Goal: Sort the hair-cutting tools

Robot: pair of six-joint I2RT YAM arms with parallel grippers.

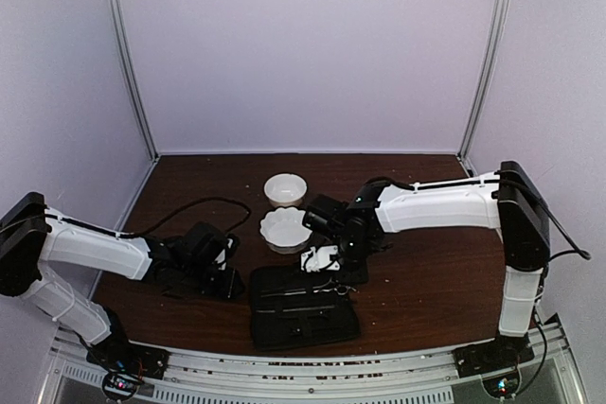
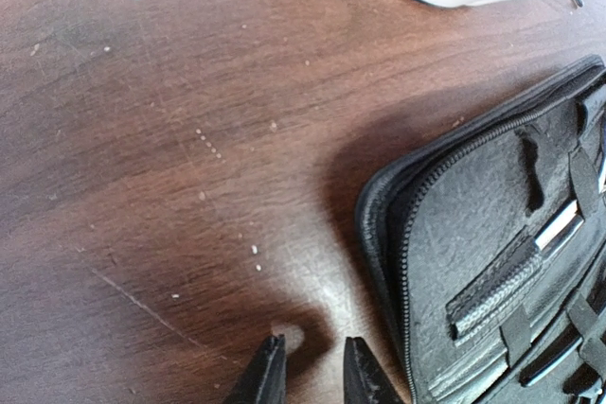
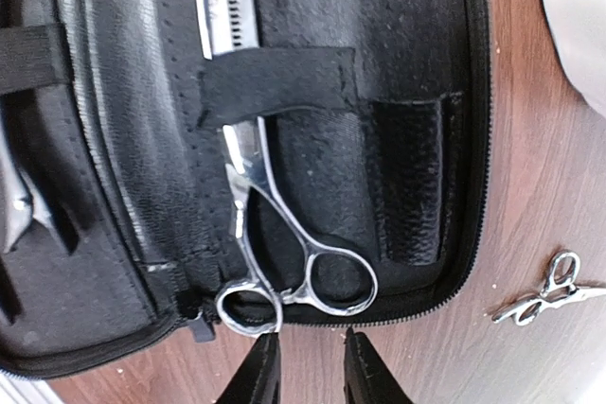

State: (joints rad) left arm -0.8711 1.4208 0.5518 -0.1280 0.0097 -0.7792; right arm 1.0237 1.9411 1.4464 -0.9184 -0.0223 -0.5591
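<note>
One pair of scissors points away from my right tool, rings nearest; tool slightly spread, empty.

Black case blocks near centre; near bowl, far bowl crowd its 12 o'clock, left gripper its 9 o'clock. Bare table at 3 o'clock passable.
</note>
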